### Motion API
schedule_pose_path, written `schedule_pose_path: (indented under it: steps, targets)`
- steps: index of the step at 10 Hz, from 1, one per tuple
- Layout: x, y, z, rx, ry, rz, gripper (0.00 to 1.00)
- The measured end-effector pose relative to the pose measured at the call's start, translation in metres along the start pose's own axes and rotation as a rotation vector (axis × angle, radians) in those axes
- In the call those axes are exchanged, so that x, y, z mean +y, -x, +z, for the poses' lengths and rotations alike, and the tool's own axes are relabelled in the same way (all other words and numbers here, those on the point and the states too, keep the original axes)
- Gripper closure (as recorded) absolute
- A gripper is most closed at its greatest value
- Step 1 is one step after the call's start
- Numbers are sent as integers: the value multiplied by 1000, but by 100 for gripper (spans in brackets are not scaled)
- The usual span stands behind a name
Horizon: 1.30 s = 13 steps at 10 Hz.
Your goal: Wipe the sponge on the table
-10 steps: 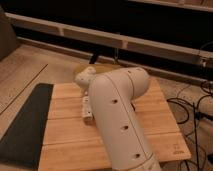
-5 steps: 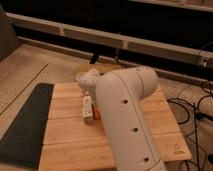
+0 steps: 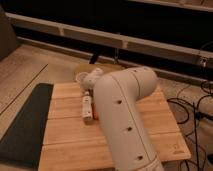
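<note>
My white arm [image 3: 125, 115] reaches from the lower right across the wooden table [image 3: 65, 145]. The gripper [image 3: 88, 109] points down onto the table's left-middle part, its tip on or just above the boards. A small orange-brown piece [image 3: 95, 114] shows against the gripper's right side; it may be the sponge, but I cannot tell. A yellowish round object [image 3: 80, 76] lies at the table's far edge, half hidden behind the wrist.
A dark mat [image 3: 25, 125] lies on the floor along the table's left side. Black cables [image 3: 195, 107] trail over the floor to the right. A long pale rail [image 3: 100, 37] and dark panels run along the back.
The gripper stays at nearly the same spot on the table. The thick arm link has swung a little to the right and now covers more of the table's right half.
</note>
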Motion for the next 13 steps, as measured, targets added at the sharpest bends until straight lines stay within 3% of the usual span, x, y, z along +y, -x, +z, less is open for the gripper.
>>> schedule_pose_path:
  steps: [2,4,8,10,12,13]
  targets:
    - [-4,20,-3,-31,-29,-9,100]
    - [6,36,-10,-73,-25,-21,100]
    - [55,36,-44,-149,95,-59,100]
    - [59,24,-52,-150,103,-69,90]
    - [42,5,-47,-126,63,-46,66]
    - [35,3,-45,-128,53,-32,60]
